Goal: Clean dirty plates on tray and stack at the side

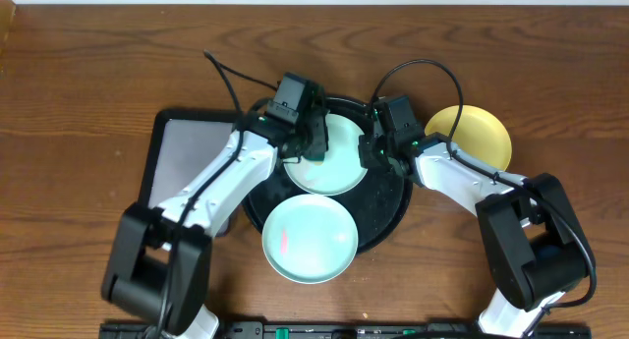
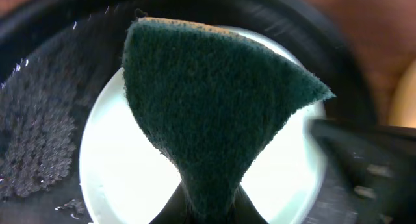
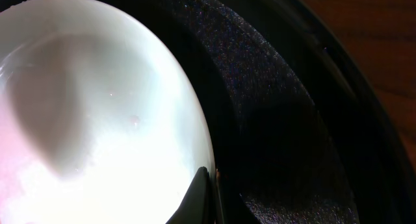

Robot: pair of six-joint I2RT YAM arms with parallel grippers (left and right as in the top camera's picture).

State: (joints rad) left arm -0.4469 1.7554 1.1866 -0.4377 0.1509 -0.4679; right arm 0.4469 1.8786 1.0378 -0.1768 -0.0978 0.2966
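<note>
Overhead, my left pincer [image 1: 313, 144] grips the green sponge [image 2: 214, 100] over the mint plate [image 1: 339, 172]; my right pincer [image 1: 371, 154] sits clenched at its rim.

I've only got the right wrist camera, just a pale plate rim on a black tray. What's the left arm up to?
Observer: The left tool is shut on a green sponge, over the rear plate you see.
Operator: Any other plates on the tray?
Observer: A front plate, also pale, sits at the tray's near edge, with a reddish smear on it.
Operator: Anything off the tray?
Observer: A yellow plate lies on the table, right of the tray.
</note>
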